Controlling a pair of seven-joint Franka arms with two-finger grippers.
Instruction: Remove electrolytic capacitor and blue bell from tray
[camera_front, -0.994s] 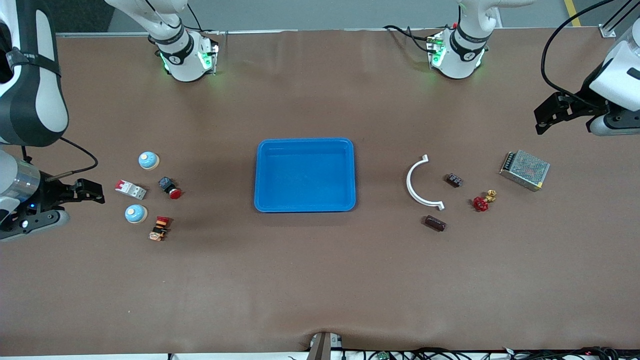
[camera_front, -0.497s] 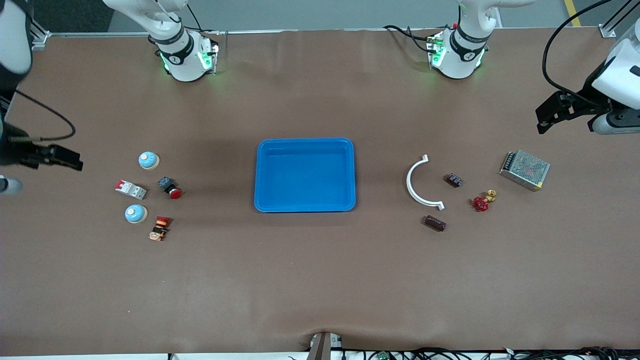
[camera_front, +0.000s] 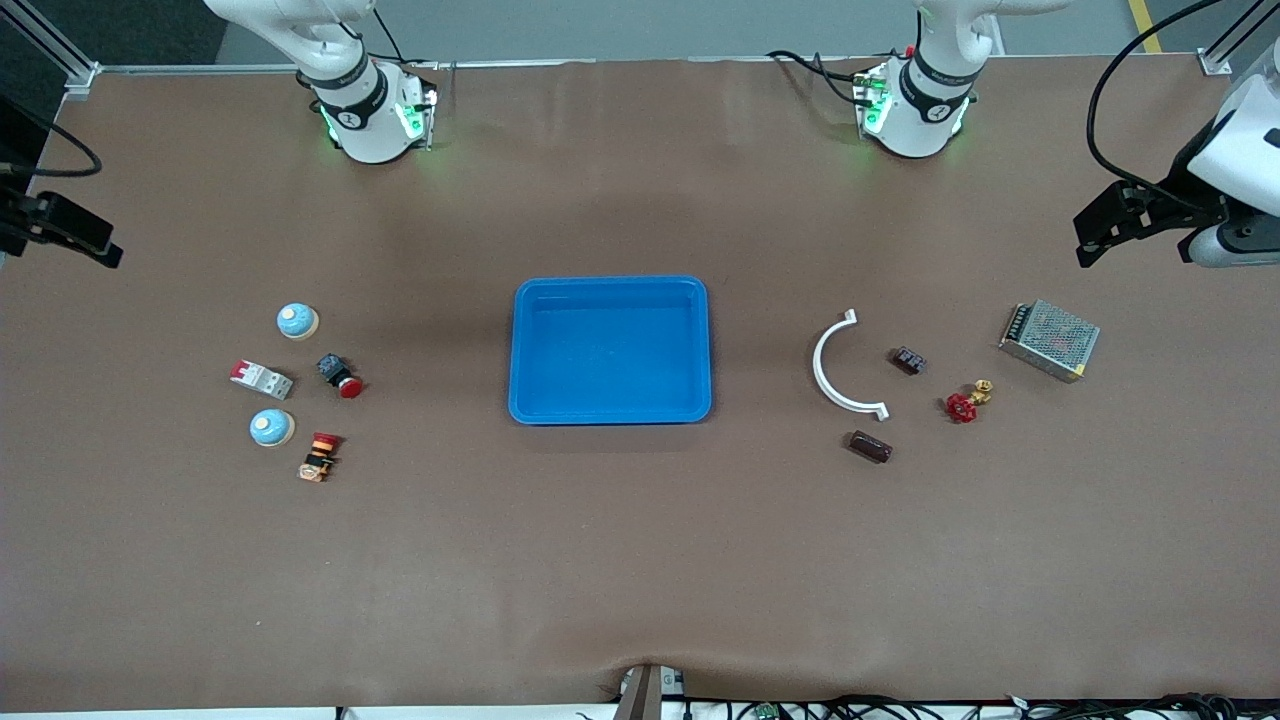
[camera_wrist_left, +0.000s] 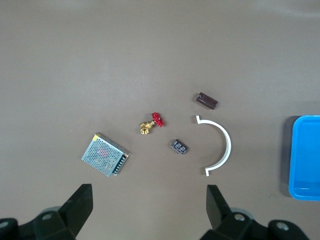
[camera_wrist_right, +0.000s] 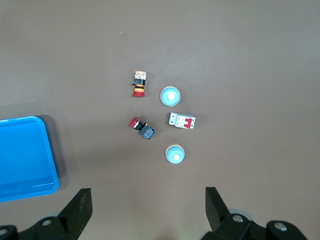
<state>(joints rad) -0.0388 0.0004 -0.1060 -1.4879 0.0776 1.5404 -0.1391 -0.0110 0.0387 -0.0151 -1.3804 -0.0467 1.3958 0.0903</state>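
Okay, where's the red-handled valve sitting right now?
The red-handled valve lies toward the left arm's end of the table, between the small black component and the metal power supply, slightly nearer the front camera than both.

I see even, soft light from above; the blue tray (camera_front: 610, 350) throws a faint shadow, and all views look sharp, without glare.

Your right hand (camera_front: 70, 235) has risen and pulled away from bells toward surface edge, jaws wide. Your left hand (camera_front: 1100, 225) stayed still.
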